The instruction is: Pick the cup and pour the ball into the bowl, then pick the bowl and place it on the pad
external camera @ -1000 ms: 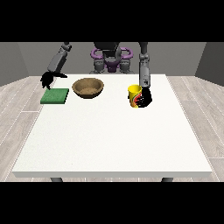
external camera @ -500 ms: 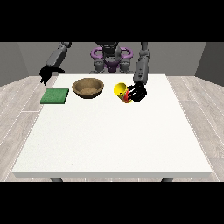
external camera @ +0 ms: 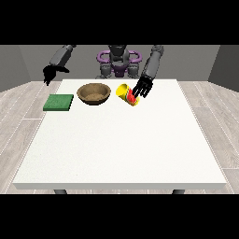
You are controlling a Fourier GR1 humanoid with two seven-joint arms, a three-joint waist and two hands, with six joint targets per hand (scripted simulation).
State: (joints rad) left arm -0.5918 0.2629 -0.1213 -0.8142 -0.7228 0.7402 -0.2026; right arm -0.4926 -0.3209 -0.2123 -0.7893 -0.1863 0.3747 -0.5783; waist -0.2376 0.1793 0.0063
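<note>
Hand at view's right (external camera: pixel 144 87) curled round yellow cup (external camera: pixel 127 94), cup tilted toward wooden bowl (external camera: pixel 94 93). Hand at view's left (external camera: pixel 48 73) holds nothing; finger spread indiscernible.

Hand at the view's right (external camera: pixel 144 87): I see its arm angled down from the shoulder, fingers curled round the cup (external camera: pixel 127 94).
Hand at the view's left (external camera: pixel 48 73): arm raised outward, elbow bent, fingers drooping relaxed, holding nothing.

My bot's got a dark grey torso (external camera: pixel 117 65) with purple rings, grey arms and black hands (external camera: pixel 144 87)
</note>
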